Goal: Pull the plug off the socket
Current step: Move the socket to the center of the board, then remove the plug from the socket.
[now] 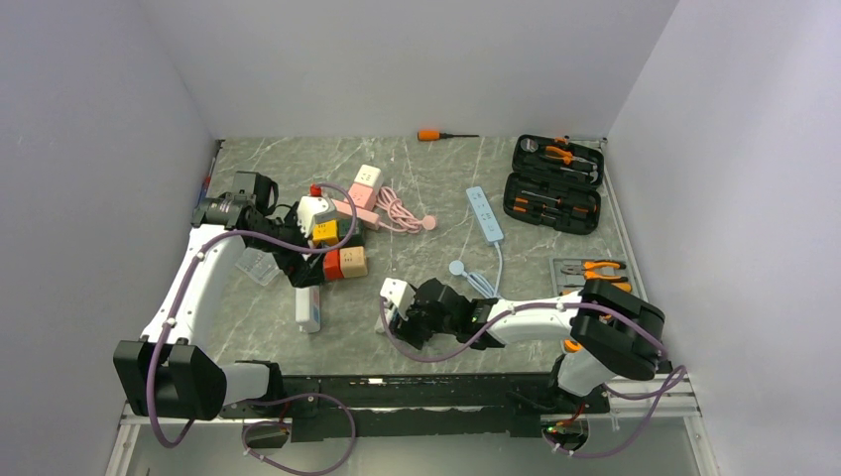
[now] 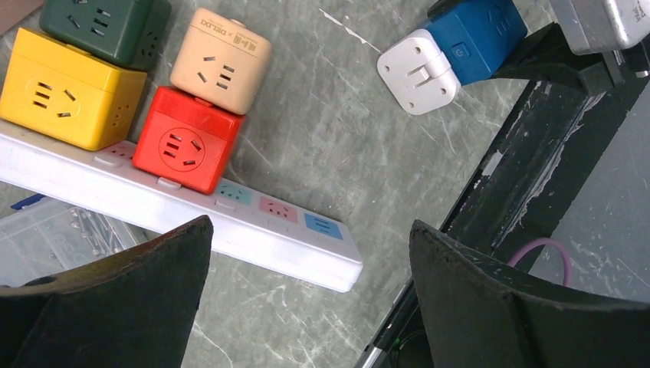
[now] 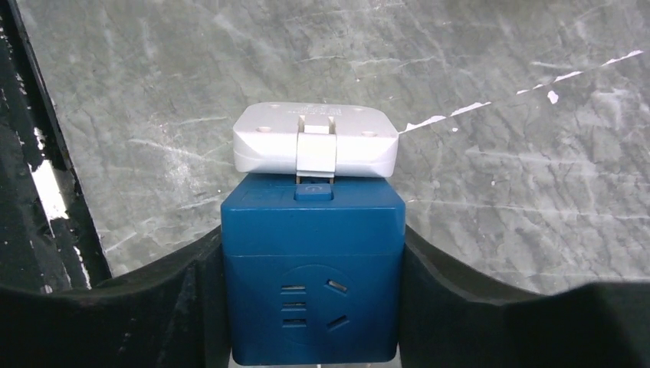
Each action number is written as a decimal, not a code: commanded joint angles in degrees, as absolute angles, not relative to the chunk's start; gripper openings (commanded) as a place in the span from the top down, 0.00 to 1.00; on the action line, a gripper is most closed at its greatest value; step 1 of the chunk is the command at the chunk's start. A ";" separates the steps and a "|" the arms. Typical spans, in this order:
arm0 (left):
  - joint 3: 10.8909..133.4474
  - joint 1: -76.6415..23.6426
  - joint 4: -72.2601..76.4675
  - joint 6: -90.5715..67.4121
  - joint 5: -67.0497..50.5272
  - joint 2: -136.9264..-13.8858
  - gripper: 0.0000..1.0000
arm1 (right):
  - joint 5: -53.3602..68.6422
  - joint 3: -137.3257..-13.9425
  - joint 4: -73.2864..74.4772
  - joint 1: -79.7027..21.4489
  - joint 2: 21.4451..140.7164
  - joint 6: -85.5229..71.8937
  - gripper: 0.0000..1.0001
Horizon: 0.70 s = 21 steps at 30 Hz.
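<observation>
A blue cube plug (image 3: 313,261) with a white pronged end (image 3: 316,138) sits between the fingers (image 3: 184,291) of my right gripper (image 3: 313,238), which press on both its sides. In the top view that gripper (image 1: 402,309) holds the plug (image 1: 397,294) near the table's front edge, apart from the white socket strip (image 1: 308,309). My left gripper (image 2: 310,230) hangs open above the strip's free end (image 2: 306,234), holding nothing. Red (image 2: 186,139) and yellow (image 2: 69,88) cubes sit plugged into the strip. The blue plug (image 2: 483,34) also shows at the upper right of the left wrist view.
Beige (image 2: 220,61) and green (image 2: 103,27) cubes lie against the red and yellow ones. A clear plastic box (image 1: 258,266) lies left of the strip. Also on the table are a pink cable (image 1: 397,213), a blue power strip (image 1: 485,213), pliers (image 1: 595,268), an open tool case (image 1: 555,183) and a screwdriver (image 1: 441,135).
</observation>
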<state>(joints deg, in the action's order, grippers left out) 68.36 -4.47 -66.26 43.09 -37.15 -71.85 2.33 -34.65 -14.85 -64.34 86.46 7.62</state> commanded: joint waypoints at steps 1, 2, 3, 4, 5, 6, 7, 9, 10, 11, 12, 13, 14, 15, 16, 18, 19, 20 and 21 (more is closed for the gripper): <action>69.44 -4.57 -67.20 44.48 -37.44 -71.21 0.01 | 1.92 -37.32 -13.22 -64.64 87.00 9.32 0.59; 69.29 -4.61 -67.09 44.52 -37.45 -71.12 0.01 | 2.71 -38.45 -10.66 -64.69 87.24 9.98 0.65; 69.22 -4.58 -67.02 44.51 -37.53 -71.11 0.01 | 3.74 -39.87 -7.86 -64.66 87.60 10.65 0.70; 68.99 -4.57 -66.91 44.48 -37.65 -71.03 0.01 | 4.66 -41.47 -4.73 -64.69 88.12 11.96 0.75; 68.86 -4.57 -66.80 44.47 -37.77 -71.04 0.01 | 5.20 -43.71 -1.29 -64.70 89.11 13.22 0.79; 68.75 -4.57 -66.73 44.47 -37.86 -71.10 0.01 | 5.35 -46.62 3.55 -64.73 90.60 14.28 0.83; 68.60 -4.57 -66.62 44.47 -37.97 -71.03 0.01 | 5.48 -49.83 8.58 -64.70 92.31 15.31 0.85; 68.27 -4.57 -66.52 44.64 -38.10 -70.89 0.00 | 6.42 -57.01 18.77 -64.69 97.07 17.44 0.87; 68.05 -4.57 -66.47 44.69 -38.07 -70.85 0.01 | 6.39 -61.00 23.63 -64.65 100.13 18.21 0.90; 67.95 -4.57 -66.45 44.81 -38.09 -70.65 0.01 | 6.35 -64.47 27.89 -64.68 103.04 18.80 0.92; 67.73 -4.50 -66.40 44.90 -38.07 -70.54 0.00 | 6.19 -67.36 31.46 -64.73 105.58 19.40 0.95; 67.56 -4.49 -66.31 45.04 -38.06 -70.42 0.01 | 6.01 -69.70 34.02 -64.84 107.86 19.81 0.98; 67.43 -4.43 -66.42 45.28 -37.94 -70.15 0.01 | 6.17 -71.95 36.21 -64.84 110.21 20.05 1.00; 67.15 -4.35 -66.43 45.59 -37.89 -70.00 0.01 | 6.42 -73.21 37.51 -64.97 111.58 20.16 1.00; 66.91 -4.27 -66.47 45.85 -37.75 -69.75 0.01 | 6.26 -74.25 38.46 -65.16 112.82 20.02 1.00; 66.45 -4.07 -66.65 46.66 -37.58 -69.38 0.01 | 6.06 -75.18 39.52 -65.46 114.49 19.76 1.00; 66.23 -3.98 -66.80 47.05 -37.48 -69.27 0.01 | 5.66 -75.12 39.64 -65.76 114.82 19.56 1.00; 66.12 -3.89 -66.92 47.40 -37.47 -69.18 0.01 | 5.42 -74.69 39.63 -65.99 114.94 19.52 1.00; 66.12 -3.77 -67.10 47.74 -37.45 -69.17 0.01 | 5.03 -74.14 39.59 -66.18 114.91 19.40 1.00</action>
<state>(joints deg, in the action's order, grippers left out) 66.28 -4.29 -66.32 44.91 -36.95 -70.94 6.46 -76.25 28.01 -64.88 111.46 17.87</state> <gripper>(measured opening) 0.994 0.633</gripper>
